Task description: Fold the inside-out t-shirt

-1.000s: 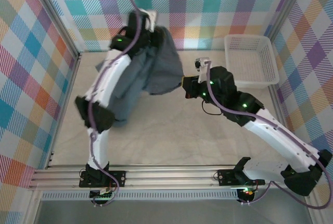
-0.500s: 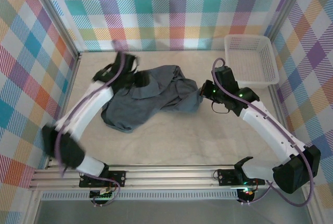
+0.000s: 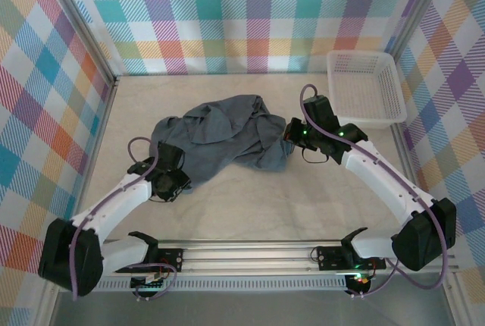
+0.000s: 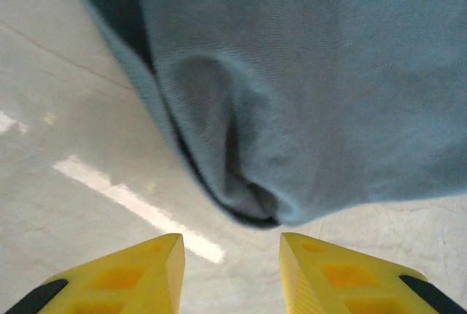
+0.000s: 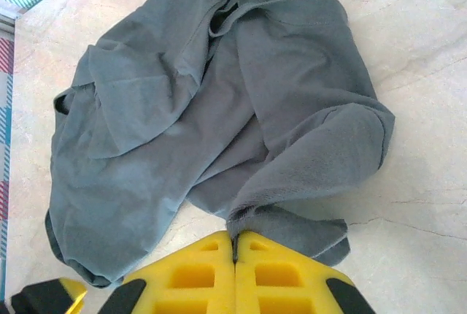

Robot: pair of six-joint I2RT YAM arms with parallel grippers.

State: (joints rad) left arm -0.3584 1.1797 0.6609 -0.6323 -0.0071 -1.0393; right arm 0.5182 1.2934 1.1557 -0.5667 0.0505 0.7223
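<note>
One dark slate-grey t-shirt [image 3: 220, 136] lies on the one bench [image 3: 250, 201], a little toward eleven o'clock from its middle. One white mesh basket [image 3: 364, 91] stands at two o'clock. There are two arms: the left arm [image 3: 114, 208] at seven o'clock and the right arm [image 3: 379, 178] at four o'clock. Each carries one purple cable, two in all. Each ends in one gripper, making two: the left gripper [image 4: 231, 244] and the right gripper [image 5: 235, 239]. Each gripper has two yellow fingers [image 4: 139, 274], so four fingers altogether across the wrist views.
</note>
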